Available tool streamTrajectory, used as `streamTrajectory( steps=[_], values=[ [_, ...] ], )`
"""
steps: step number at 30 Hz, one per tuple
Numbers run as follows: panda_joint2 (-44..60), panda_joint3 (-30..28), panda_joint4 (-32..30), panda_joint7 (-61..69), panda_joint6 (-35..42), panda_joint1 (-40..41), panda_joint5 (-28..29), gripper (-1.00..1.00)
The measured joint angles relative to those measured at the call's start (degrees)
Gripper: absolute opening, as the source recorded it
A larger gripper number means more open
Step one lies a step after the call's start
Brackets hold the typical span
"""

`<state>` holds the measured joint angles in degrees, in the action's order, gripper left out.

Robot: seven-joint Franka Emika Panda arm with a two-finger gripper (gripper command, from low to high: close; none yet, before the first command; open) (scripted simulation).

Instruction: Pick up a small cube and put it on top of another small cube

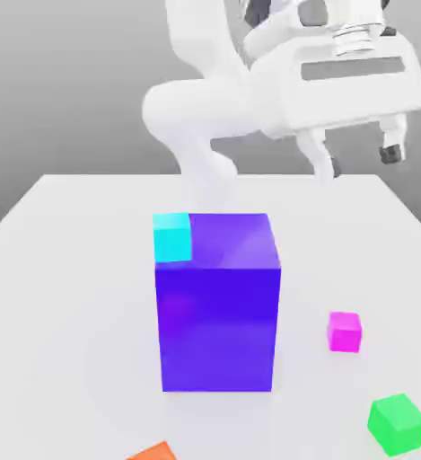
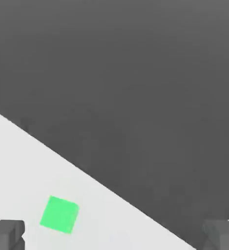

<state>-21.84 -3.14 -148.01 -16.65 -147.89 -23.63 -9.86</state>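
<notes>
A small pink cube (image 1: 345, 331) sits on the white table (image 1: 61, 269), at the exterior view's right of a big blue block (image 1: 218, 305). A green cube (image 1: 398, 423) lies near it. The gripper (image 1: 359, 160) hangs above, fingers wide apart, holding nothing.

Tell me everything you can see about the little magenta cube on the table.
The magenta cube is a small, plain, bright pink block with a smooth matte look and no markings. It sits flat on the white table, upright and slightly turned, to the exterior view's right of the big blue-violet block and apart from it. The slightly larger green cube lies nearer the camera, not touching it. Nothing rests on it; the open gripper hangs well above it.
</notes>
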Motion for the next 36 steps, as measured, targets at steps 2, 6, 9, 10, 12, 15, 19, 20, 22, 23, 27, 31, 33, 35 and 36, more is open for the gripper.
streamTrajectory(
  steps=[2, 6, 9, 10, 12, 15, 19, 20, 22, 23, 27, 31, 33, 35, 36],
  values=[
    [2.7, 0.4, -1.8, 3.0, -1.8, -2.2, -0.7, 0.0],
    [8.0, 1.8, -5.5, 8.6, -5.5, -6.2, -1.6, 0.0],
    [11.8, 3.1, -8.3, 12.1, -8.4, -8.7, -1.3, 0.0],
    [13.1, 3.7, -9.2, 13.1, -9.4, -9.3, -0.9, 0.0],
    [15.5, 4.8, -11.1, 14.7, -11.3, -10.5, 0.2, 0.0],
    [19.1, 6.3, -14.0, 15.8, -14.4, -12.3, 3.9, 0.0],
    [23.6, 6.0, -15.9, 14.5, -18.2, -14.1, 10.4, 0.0],
    [24.7, 5.7, -15.7, 14.3, -19.2, -13.7, 11.1, 0.0],
    [27.1, 5.0, -15.2, 13.5, -21.1, -14.0, 12.5, 0.0],
    [28.3, 4.6, -15.0, 13.2, -22.1, -14.2, 13.0, 0.0],
    [33.3, 3.5, -14.1, 12.5, -26.2, -15.1, 13.9, 0.0],
    [38.1, 3.5, -13.5, 12.2, -29.9, -15.3, 13.8, -1.0],
    [38.1, 3.5, -13.5, 12.2, -29.9, -15.3, 13.8, -1.0],
    [38.0, 3.5, -13.5, 12.1, -29.9, -15.3, 13.9, -1.0],
    [38.0, 3.5, -13.5, 12.0, -29.8, -15.3, 13.9, -1.0]
  ],
)
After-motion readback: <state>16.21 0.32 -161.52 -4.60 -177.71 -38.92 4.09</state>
